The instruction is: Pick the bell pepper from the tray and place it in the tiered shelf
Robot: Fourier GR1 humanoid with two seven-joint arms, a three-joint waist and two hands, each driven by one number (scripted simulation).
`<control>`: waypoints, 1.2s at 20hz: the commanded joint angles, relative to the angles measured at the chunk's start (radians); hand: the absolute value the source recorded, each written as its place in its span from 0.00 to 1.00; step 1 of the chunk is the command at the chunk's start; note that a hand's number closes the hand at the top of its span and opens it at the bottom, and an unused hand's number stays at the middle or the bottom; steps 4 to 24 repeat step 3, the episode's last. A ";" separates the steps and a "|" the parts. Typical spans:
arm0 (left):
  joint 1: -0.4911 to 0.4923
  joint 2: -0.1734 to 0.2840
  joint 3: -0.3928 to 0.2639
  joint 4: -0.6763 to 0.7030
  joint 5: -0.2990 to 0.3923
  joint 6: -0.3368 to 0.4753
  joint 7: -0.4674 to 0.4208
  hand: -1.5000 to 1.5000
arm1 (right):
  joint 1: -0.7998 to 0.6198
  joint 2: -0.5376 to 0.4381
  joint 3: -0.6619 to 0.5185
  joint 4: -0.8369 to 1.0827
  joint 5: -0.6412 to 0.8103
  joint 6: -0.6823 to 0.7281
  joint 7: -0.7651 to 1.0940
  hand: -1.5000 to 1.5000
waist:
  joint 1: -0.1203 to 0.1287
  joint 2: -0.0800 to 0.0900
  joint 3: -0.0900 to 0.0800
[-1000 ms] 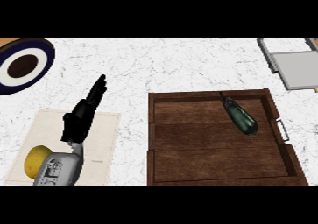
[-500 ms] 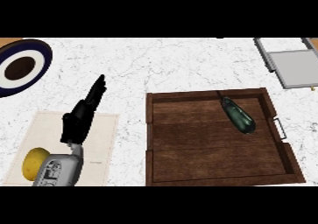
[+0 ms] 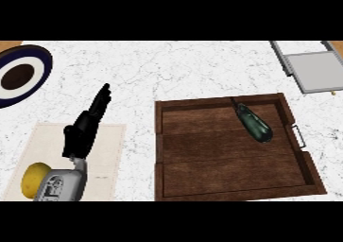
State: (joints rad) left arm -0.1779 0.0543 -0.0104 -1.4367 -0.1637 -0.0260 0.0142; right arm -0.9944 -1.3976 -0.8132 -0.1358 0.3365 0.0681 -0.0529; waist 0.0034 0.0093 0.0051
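Our left robot hand (image 3: 87, 127) hangs over the table (image 3: 167, 71) with its fingers straight and released, holding nothing, above a pale mat (image 3: 107, 160) to the left of the wooden tray (image 3: 201, 189). Our right robot hand does not show in the head view.

Outward from there, the bell pepper (image 3: 254, 125) lies in the tray's upper right part, near the far wall, apart from the hand. We judge the pepper is yet to be picked from where it lies now. The next move, as we read it, calls for a hand to come over the tray's rim, straight down on the pepper, and close round its body. The tiered shelf (image 3: 314, 71) stands at the table's upper right, beyond the tray, nearer the right side.

The pepper looks dark green, long and narrow, lying slantwise with a thin stem end pointing up-left. A dark blue and white plate (image 3: 13, 78) sits at far left.
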 commanded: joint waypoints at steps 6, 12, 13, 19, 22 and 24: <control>0.010 0.016 0.008 0.006 -0.009 0.002 -0.015 0.50 | 0.160 -0.089 -0.057 0.049 -0.056 0.157 -0.067 0.00 | -0.008 -0.001 0.003; 0.010 0.016 0.008 0.006 -0.009 0.002 -0.015 0.50 | 0.160 -0.089 -0.057 0.049 -0.056 0.157 -0.067 0.00 | -0.008 -0.001 0.003; 0.010 0.016 0.008 0.006 -0.009 0.002 -0.015 0.50 | 0.160 -0.089 -0.057 0.049 -0.056 0.157 -0.067 0.00 | -0.008 -0.001 0.003; 0.010 0.016 0.008 0.006 -0.009 0.002 -0.015 0.50 | 0.160 -0.089 -0.057 0.049 -0.056 0.157 -0.067 0.00 | -0.008 -0.001 0.003; 0.010 0.016 0.008 0.006 -0.009 0.002 -0.015 0.50 | 0.160 -0.089 -0.057 0.049 -0.056 0.157 -0.067 0.00 | -0.008 -0.001 0.003; 0.010 0.016 0.008 0.006 -0.009 0.002 -0.015 0.50 | 0.160 -0.089 -0.057 0.049 -0.056 0.157 -0.067 0.00 | -0.008 -0.001 0.003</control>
